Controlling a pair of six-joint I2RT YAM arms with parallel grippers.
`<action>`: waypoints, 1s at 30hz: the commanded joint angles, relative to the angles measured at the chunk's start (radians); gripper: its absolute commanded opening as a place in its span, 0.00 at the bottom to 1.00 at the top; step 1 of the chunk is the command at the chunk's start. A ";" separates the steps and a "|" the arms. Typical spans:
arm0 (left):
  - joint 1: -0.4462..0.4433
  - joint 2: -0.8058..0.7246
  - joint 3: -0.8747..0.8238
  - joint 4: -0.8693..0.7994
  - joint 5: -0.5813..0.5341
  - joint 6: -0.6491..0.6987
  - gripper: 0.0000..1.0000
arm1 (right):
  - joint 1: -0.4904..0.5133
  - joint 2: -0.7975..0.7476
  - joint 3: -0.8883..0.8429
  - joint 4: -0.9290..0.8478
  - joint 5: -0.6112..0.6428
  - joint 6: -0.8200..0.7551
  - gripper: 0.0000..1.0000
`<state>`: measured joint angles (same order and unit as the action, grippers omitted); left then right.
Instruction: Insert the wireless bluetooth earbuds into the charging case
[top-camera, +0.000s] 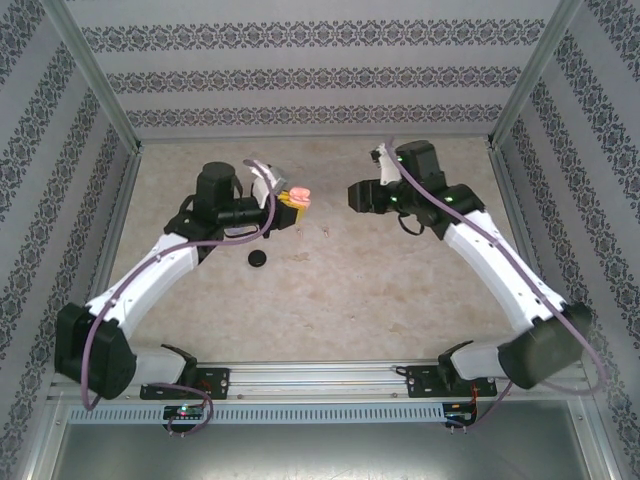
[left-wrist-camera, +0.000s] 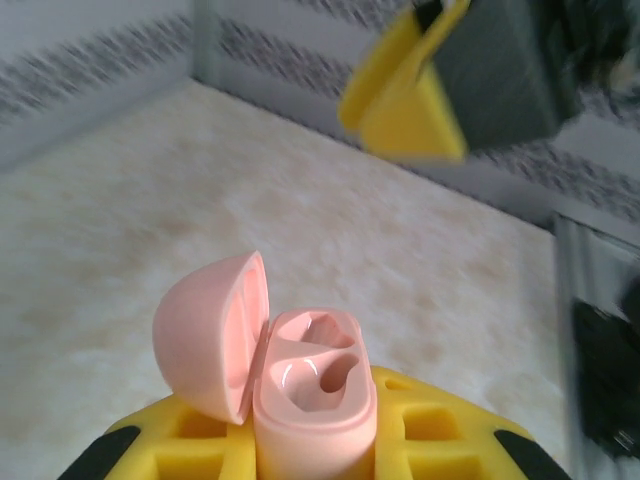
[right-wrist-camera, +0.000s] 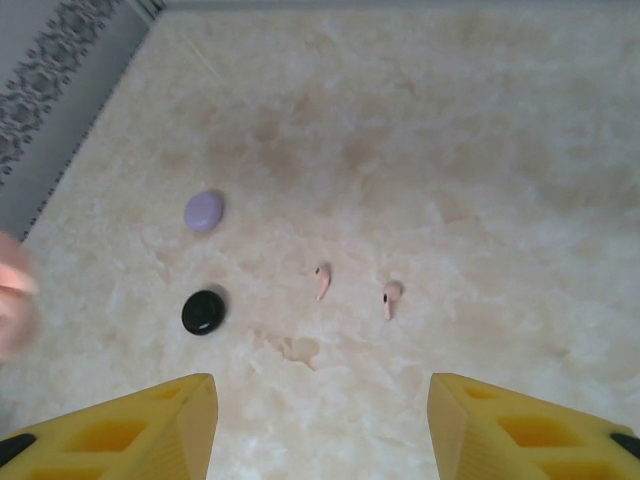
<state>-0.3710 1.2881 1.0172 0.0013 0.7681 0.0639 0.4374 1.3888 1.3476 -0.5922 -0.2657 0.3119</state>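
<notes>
The left claw is clamped on the pink case, lid open, while the right claw hangs open and empty above two pink earbuds lying on the table, so tiny that an off-centre pinch could flick one away.

Top cam: you're high and behind both bases, tilted down over the whole table. The left arm is on the left, the right arm on the right, everything small.

Left wrist cam: you're low, looking forward over the left fingers, very close on the pink case, with the far wall behind. One of the right fingers sits blurred at top right.

Right wrist cam: you're looking nearly straight down at the table from well above it, its own fingers at the bottom edge.

Overlap: this cam and the top cam both see the black case and the mid-table. The top and left wrist cams both see the pink case.
</notes>
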 joint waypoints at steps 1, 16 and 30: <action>0.003 -0.071 -0.071 0.266 -0.212 -0.097 0.00 | 0.040 0.115 0.031 -0.008 0.019 0.102 0.57; 0.012 -0.200 -0.177 0.414 -0.353 -0.168 0.00 | 0.178 0.640 0.336 -0.081 0.102 0.137 0.48; 0.082 -0.197 -0.232 0.495 -0.332 -0.234 0.00 | 0.212 0.869 0.545 -0.143 0.108 0.151 0.45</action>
<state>-0.3069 1.0985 0.7975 0.4210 0.4324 -0.1436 0.6373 2.2269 1.8446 -0.7040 -0.1577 0.4442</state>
